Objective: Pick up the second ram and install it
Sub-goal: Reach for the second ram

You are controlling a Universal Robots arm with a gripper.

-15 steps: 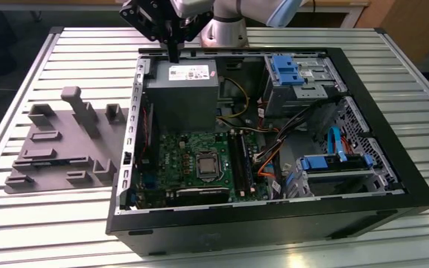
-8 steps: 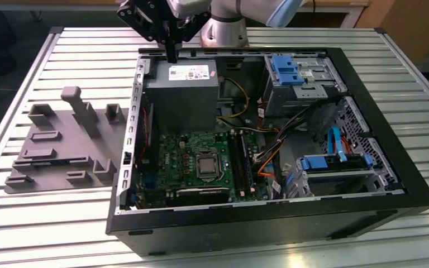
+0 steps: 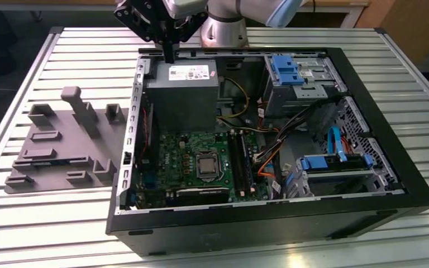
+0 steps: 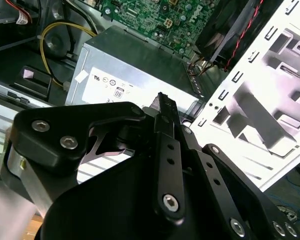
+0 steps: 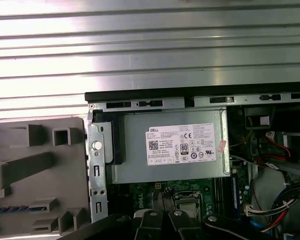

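Matt black gripper [image 4: 165, 102] (bright steel screws); beneath it the power supply [image 5: 170, 150] is dull grey sheet metal, beyond it the slatted table [image 5: 140, 50] shiny ribbed metal

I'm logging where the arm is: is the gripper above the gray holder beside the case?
No, in the exterior view the gripper hangs by the power supply at the case edge, apart from the gray holder.

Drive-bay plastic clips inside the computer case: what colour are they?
The clips are blue, clearest in the exterior view.
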